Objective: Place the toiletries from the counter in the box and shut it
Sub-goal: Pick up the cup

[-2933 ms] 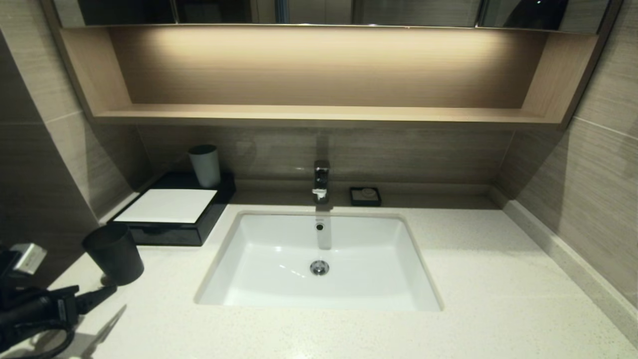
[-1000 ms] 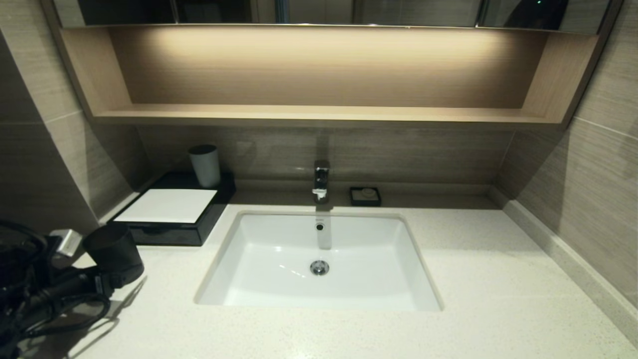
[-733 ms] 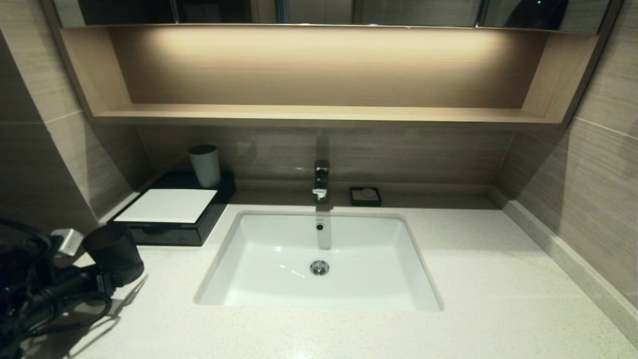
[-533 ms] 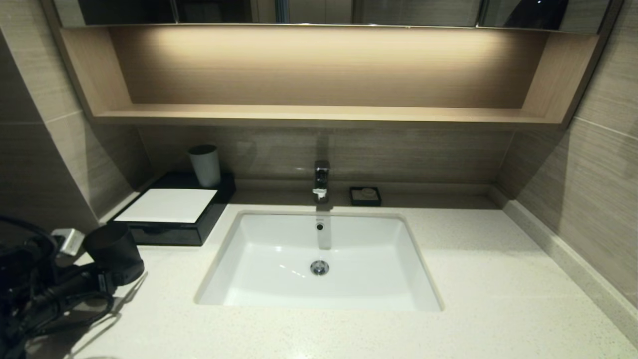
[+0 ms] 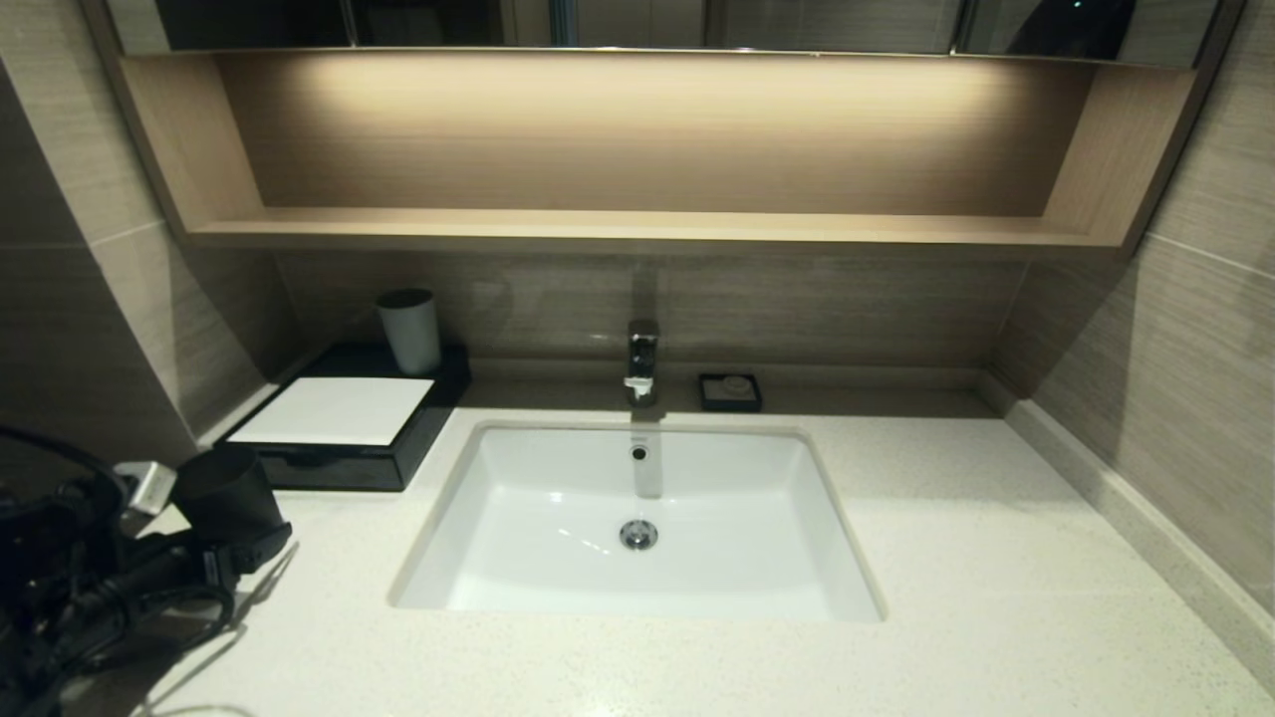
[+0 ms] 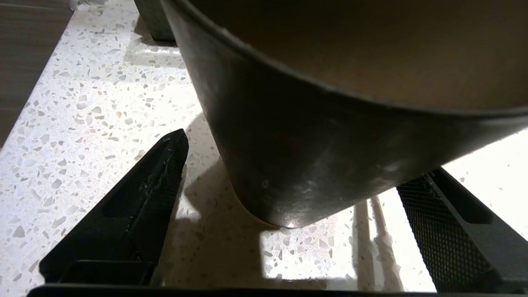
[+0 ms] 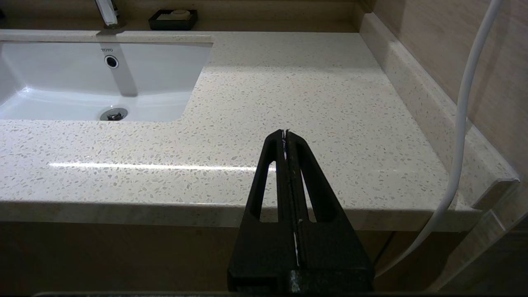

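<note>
Soap shows in the small black dish behind the basin. The box (image 5: 334,468), black with a white top panel, stands at the back left of the counter (image 5: 996,558) with its front tray pushed in. My left gripper (image 6: 303,159) is open at the counter's left front. Its fingers (image 6: 152,194) stand on either side of a dark cup (image 5: 224,493) with gaps showing, so the cup is not gripped. My right gripper (image 7: 284,132) is shut and empty, raised in front of the counter's right front edge, outside the head view.
The white basin (image 5: 518,558) with its faucet (image 5: 642,358) fills the counter's middle. A small black soap dish (image 5: 730,391) sits behind it. A pale cup (image 5: 410,329) stands on the box's back. A wooden shelf (image 5: 637,229) overhangs the back wall. A white cable (image 7: 462,123) hangs at the right.
My left arm has come forward from the left front corner and its open fingers now straddle the dark cup. In the last half second gripper and cup edged slightly right.
</note>
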Available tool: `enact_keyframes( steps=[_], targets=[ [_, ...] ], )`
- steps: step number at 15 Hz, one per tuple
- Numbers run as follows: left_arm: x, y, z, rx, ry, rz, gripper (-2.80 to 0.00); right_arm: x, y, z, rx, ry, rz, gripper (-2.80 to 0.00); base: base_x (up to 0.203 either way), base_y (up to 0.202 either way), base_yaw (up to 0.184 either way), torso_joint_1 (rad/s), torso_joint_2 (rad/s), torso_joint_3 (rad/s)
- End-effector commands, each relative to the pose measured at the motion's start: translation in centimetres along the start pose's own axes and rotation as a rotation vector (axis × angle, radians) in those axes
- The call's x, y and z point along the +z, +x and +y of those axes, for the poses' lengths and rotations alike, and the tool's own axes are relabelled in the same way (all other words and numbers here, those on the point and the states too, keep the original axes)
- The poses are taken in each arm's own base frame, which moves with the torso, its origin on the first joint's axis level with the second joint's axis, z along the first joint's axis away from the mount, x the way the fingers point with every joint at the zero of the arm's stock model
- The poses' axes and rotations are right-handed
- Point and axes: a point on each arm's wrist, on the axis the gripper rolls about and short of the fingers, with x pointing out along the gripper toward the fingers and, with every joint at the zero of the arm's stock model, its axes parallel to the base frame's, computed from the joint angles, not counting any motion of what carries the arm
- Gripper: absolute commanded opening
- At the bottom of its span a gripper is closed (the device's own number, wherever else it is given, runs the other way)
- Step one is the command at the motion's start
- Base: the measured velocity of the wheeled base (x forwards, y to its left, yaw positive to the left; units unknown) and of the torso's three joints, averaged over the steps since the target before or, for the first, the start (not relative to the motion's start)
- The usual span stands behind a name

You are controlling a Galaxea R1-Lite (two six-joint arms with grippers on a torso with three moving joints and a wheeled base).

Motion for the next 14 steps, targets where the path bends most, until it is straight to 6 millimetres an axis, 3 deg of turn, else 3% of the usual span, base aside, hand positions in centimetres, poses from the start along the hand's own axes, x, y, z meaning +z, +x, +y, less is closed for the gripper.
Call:
enact_keyframes(
  steps=[1, 14],
  targets=[
    [-0.07, 0.17, -0.03, -0.004, -0.002, -0.011, 0.00, -0.04, 0.01, 0.00, 0.000, 0.000, 0.001, -2.80, 0.000, 0.000, 0.000, 0.000, 0.00, 0.000],
    [-0.65, 0.99, -0.26, 0.003, -0.003, -0.023, 0.00, -0.04, 0.01, 0.00, 0.000, 0.000, 0.001, -2.80, 0.000, 0.000, 0.000, 0.000, 0.00, 0.000]
  ],
)
